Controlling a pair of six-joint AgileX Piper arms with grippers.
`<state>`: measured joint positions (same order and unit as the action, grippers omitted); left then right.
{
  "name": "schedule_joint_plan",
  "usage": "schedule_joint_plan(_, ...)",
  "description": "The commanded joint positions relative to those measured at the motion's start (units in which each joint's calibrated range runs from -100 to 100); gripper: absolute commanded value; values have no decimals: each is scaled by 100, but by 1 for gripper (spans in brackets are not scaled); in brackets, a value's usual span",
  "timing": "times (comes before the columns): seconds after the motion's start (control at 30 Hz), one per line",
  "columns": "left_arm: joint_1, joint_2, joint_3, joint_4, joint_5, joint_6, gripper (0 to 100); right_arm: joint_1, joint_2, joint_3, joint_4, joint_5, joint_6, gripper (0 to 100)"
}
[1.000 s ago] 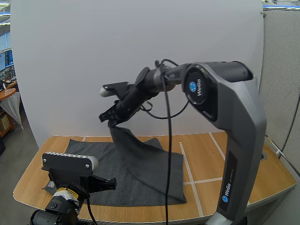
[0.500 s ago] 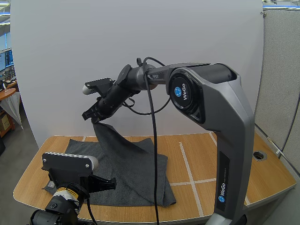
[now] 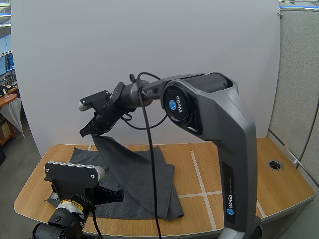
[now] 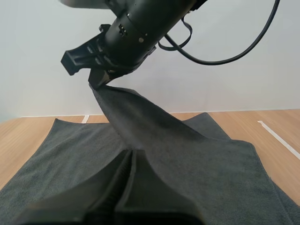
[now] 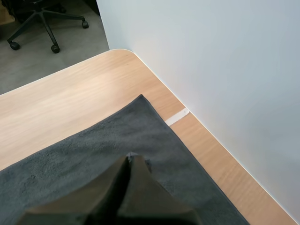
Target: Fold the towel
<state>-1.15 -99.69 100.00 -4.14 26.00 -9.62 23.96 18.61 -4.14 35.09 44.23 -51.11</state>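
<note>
A dark grey towel [image 3: 134, 186] lies across the left half of the wooden table [image 3: 224, 169]. My right gripper [image 3: 91, 131] is shut on one towel corner and holds it high above the towel's back left part, so a sheet of cloth hangs from it down to the table. In the left wrist view that gripper [image 4: 97, 79] pinches the corner above the towel [image 4: 197, 159]. A bit of cloth shows at my right gripper's tip [image 5: 132, 159], over the towel [image 5: 84, 154]. My left gripper [image 3: 118, 193] is shut, high over the towel's front; its fingers [image 4: 132, 161] lie together as one wedge.
White tape lines [image 3: 198, 174] cross the table. A round hole [image 3: 275, 165] sits near the right edge. A white wall panel [image 3: 149, 40] stands close behind the table. The table's rounded back left corner [image 5: 117, 54] lies beyond the towel's edge.
My right gripper has carried the held corner leftward across the towel. The towel's right edge has been drawn left with it. The left arm has not moved.
</note>
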Motion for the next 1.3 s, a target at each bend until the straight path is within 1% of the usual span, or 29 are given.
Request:
schedule_joint_plan(0.0, -20, -31, 0, -23, -132, -33, 0, 129, 119, -80, -33, -664, 26, 0)
schedule_joint_plan(0.1, -20, -31, 0, -23, -132, -33, 0, 192, 279, -283, -103, -664, 67, 0)
schedule_joint_plan(0.3, -20, -31, 0, -23, -132, -33, 0, 226, 706, -958, -286, -370, 407, 0)
schedule_joint_plan(0.73, -20, -31, 0, -23, -132, -33, 0, 227, 1529, -1784, -426, -335, 407, 0)
schedule_joint_plan(0.87, -20, -31, 0, -23, -132, -33, 0, 227, 1711, -1928, -437, -356, 407, 0)
schedule_joint_plan(1.1, -20, -31, 0, -23, -132, -33, 0, 234, 1916, -1926, -451, -876, 407, 0)
schedule_joint_plan(1.27, -20, -31, 0, -23, -132, -33, 0, 254, 1977, -1926, -452, -916, 385, 0)
